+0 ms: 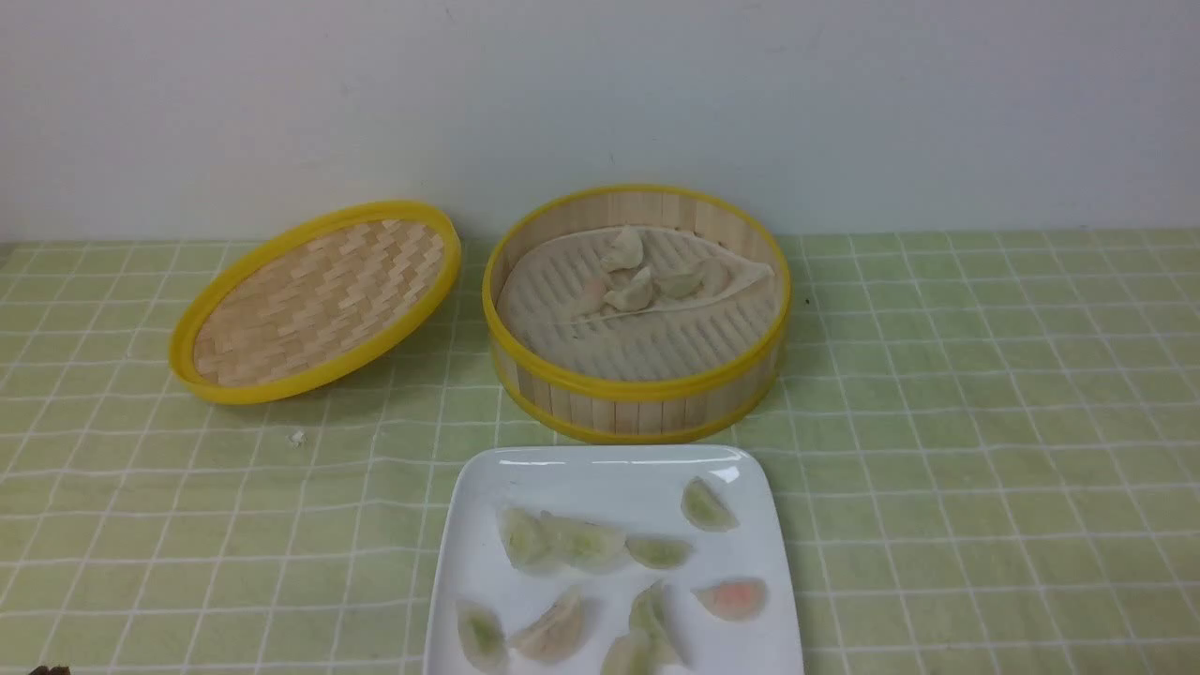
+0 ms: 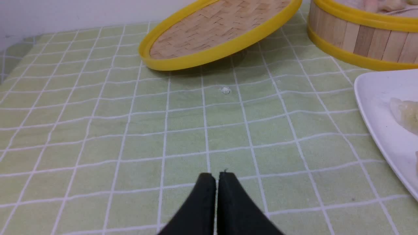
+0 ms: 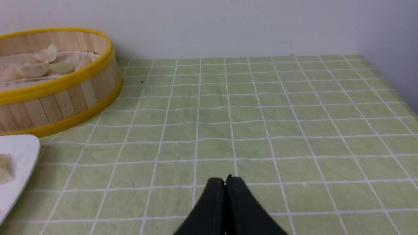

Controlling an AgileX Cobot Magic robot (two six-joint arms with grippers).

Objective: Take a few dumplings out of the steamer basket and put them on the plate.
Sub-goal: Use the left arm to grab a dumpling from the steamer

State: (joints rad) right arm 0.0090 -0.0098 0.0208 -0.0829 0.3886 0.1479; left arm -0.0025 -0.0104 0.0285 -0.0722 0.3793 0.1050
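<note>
The steamer basket [image 1: 637, 389] stands at the back middle with several dumplings [image 1: 635, 292] on its pale liner. The white plate [image 1: 600, 473] lies in front of it with several dumplings [image 1: 581, 542] on it. My left gripper [image 2: 217, 176] is shut and empty over the cloth, left of the plate [image 2: 375, 107]. My right gripper [image 3: 225, 181] is shut and empty over the cloth, right of the plate [image 3: 23, 153] and the basket [image 3: 65, 94]. Neither gripper shows in the front view.
The shallow woven lid [image 1: 319, 300] with a yellow rim leans tilted left of the basket; it also shows in the left wrist view [image 2: 215, 29]. A small white crumb [image 1: 297, 437] lies on the green checked cloth. A white wall stands behind.
</note>
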